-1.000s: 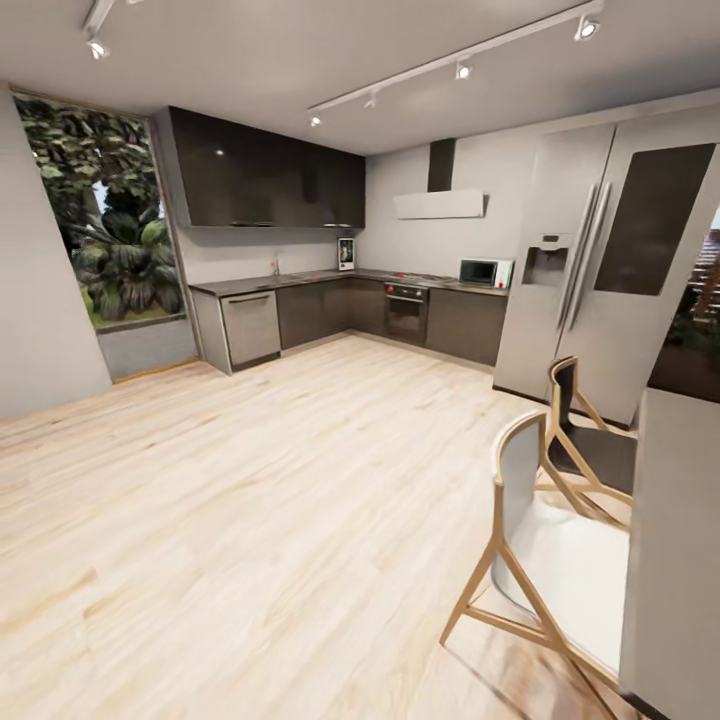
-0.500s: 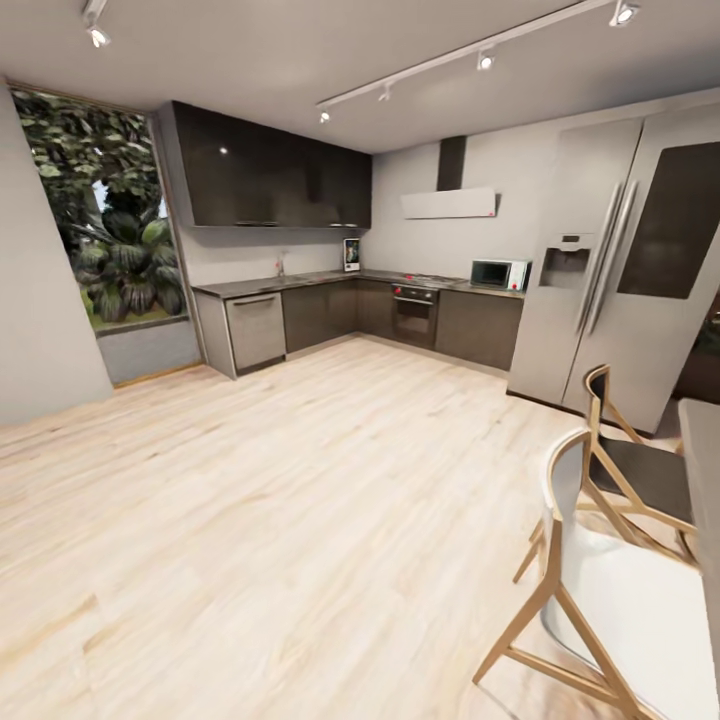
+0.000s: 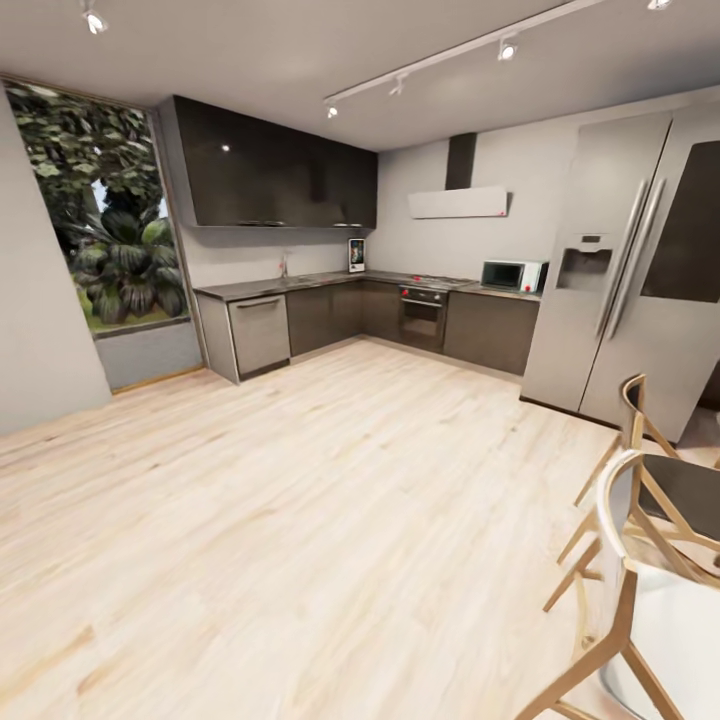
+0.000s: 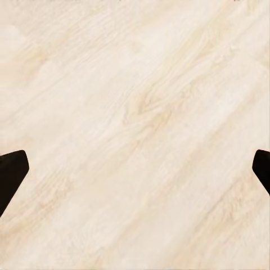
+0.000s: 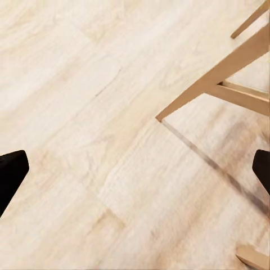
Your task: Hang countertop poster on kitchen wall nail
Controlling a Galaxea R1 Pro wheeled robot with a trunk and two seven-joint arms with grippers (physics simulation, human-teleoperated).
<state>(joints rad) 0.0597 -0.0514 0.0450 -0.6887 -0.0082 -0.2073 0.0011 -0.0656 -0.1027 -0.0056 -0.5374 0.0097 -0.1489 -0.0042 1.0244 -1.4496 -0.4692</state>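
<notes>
Since a second ago the whole head view has slid: the fridge (image 3: 640, 280) and chairs (image 3: 650, 530) have drifted toward the right edge, the grey table edge that stood at the near right has left the picture, and the kitchen sits a little larger, which reads as the camera turning and the base rolling rather than any furniture moving. The kitchen countertop (image 3: 300, 284) runs along the far wall in an L, from the dishwasher end at the left past the oven (image 3: 423, 318) to the microwave (image 3: 510, 274) at the right. The poster (image 3: 356, 255) stands as a small upright rectangle at the far corner of the counter, apparently leaning on the wall; it is too small to read its artwork. Wide bare wooden floor (image 3: 300, 500) lies between robot and counter. The left gripper (image 4: 135, 169) hangs over plain boards, its two dark fingertips at opposite edges of its wrist view, spread wide with nothing between them; the right gripper (image 5: 135, 169) is likewise spread and empty above the floor, a chair leg (image 5: 214, 79) crossing its view. As for handling, I judge the poster a light, stiff, thin framed panel, likely smooth and apt to slip or tip flat if nudged, so pinching a side edge of the frame near mid-height looks soundest, leaving the top free for a nail.
</notes>
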